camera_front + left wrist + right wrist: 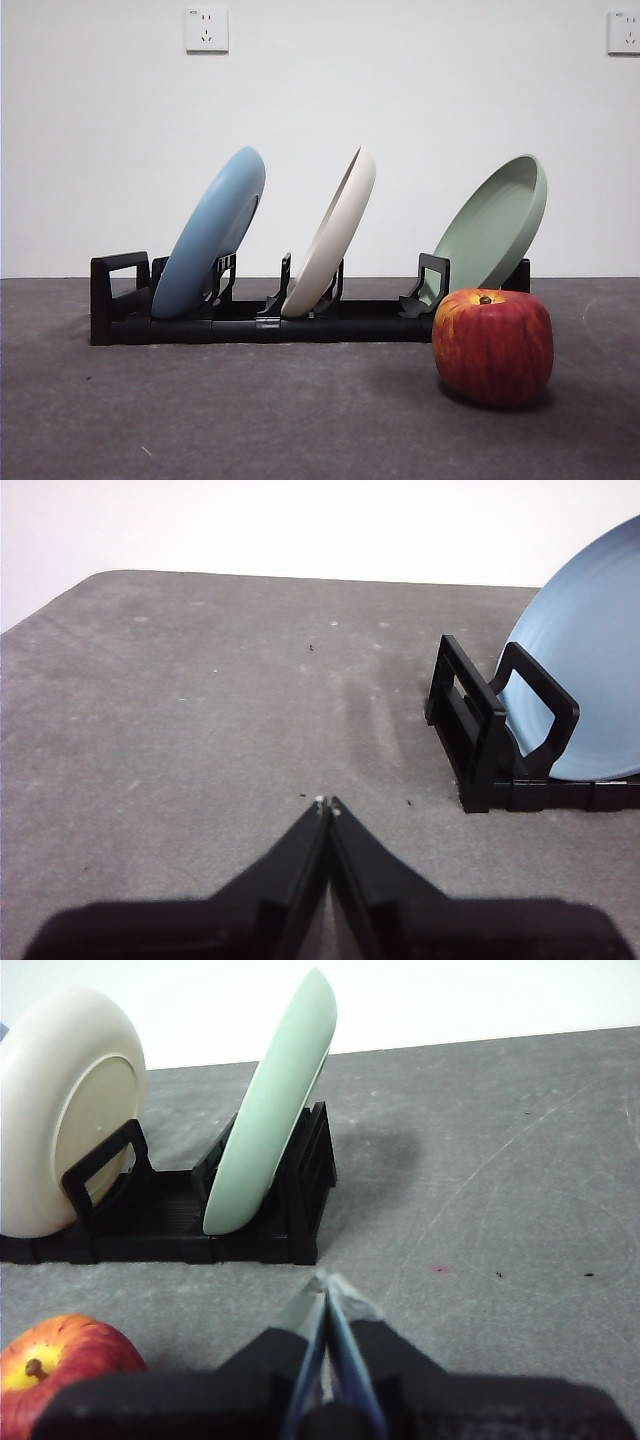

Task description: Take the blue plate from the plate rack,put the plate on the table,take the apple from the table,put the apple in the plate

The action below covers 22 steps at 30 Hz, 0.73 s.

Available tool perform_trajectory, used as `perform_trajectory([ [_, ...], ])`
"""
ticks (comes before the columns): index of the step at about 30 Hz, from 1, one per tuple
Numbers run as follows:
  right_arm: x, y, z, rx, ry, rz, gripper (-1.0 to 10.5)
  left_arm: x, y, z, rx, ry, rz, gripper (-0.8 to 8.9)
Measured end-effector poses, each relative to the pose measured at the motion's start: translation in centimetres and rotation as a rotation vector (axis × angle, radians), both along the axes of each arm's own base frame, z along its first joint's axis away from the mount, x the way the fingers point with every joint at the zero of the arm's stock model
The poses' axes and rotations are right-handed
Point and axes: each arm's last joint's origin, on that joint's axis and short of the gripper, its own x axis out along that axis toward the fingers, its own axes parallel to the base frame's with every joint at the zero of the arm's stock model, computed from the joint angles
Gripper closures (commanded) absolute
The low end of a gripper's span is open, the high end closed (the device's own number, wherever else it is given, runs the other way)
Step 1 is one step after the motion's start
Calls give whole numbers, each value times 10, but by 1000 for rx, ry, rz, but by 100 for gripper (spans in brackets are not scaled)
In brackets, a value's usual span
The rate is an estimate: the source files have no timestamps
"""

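Note:
The blue plate [212,232] leans in the left slot of the black plate rack [260,318] on the dark grey table [250,420]. It also shows in the left wrist view [590,670], standing in the rack's end [490,730]. The red apple [492,345] sits on the table in front of the rack's right end, and shows in the right wrist view [55,1365]. My left gripper [327,802] is shut and empty, above bare table beside the rack's end. My right gripper [327,1282] is shut and empty, near the apple. Neither gripper shows in the front view.
A cream-white plate [335,235] leans in the rack's middle slot and a sage-green plate [495,228] in its right slot; both show in the right wrist view [70,1110] [275,1110]. A white wall with two sockets [206,29] stands behind.

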Motion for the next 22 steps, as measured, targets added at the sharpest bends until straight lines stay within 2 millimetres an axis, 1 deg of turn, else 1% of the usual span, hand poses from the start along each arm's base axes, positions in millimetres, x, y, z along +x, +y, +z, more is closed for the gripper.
perform_trajectory([
  [7,0,0,0,3,1,0,946,0,0,0,-5,-1,-12,816],
  [15,-1,0,1,81,29,-10,957,0,-4,2,-119,-2,-115,819],
  [18,-2,0,7,118,51,-15,957,-3,-5,10,-170,5,-154,819],
  [22,-6,-1,30,168,41,-21,957,-8,-7,36,-196,-31,-190,819],
])
